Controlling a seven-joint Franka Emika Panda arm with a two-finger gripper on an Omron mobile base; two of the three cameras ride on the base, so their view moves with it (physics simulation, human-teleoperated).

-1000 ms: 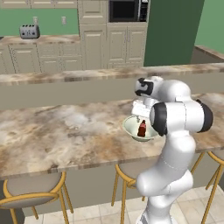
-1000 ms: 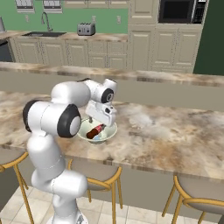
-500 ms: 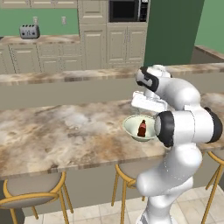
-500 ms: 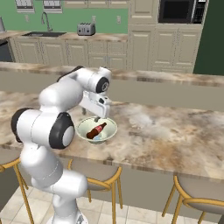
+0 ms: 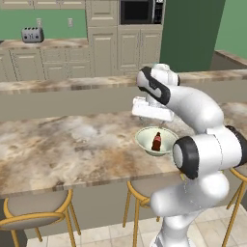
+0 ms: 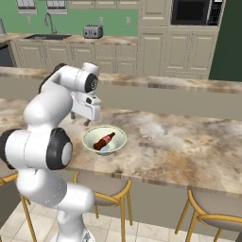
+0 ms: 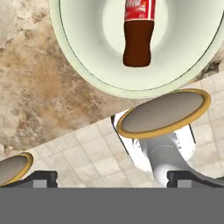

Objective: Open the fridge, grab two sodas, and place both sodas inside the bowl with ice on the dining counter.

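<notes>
A dark brown cola bottle with a red label (image 5: 156, 141) (image 6: 103, 142) (image 7: 138, 34) lies in the pale greenish-white bowl (image 5: 143, 140) (image 6: 119, 138) (image 7: 83, 57) on the marbled dining counter (image 5: 72, 149) (image 6: 179, 142) (image 7: 39, 87). My gripper (image 5: 150, 119) (image 6: 80, 120) (image 7: 114, 178) hangs open just above and beside the bowl, on its near side, nothing between its fingers. In the hand view the two fingertips (image 7: 41, 177) stand wide apart at the bottom, clear of the bottle. The fridge is out of view.
Round-seated stools (image 5: 38, 212) (image 6: 212, 208) (image 7: 162, 113) stand along the counter's near edge. Behind it runs a raised ledge (image 5: 67, 84), then cream cabinets, a toaster (image 5: 32, 34) (image 6: 93, 31) and a microwave (image 5: 140, 10).
The arm has swung round and the hand has drawn off from right above the bowl up and back toward my base. The bottle stays lying in the bowl.
</notes>
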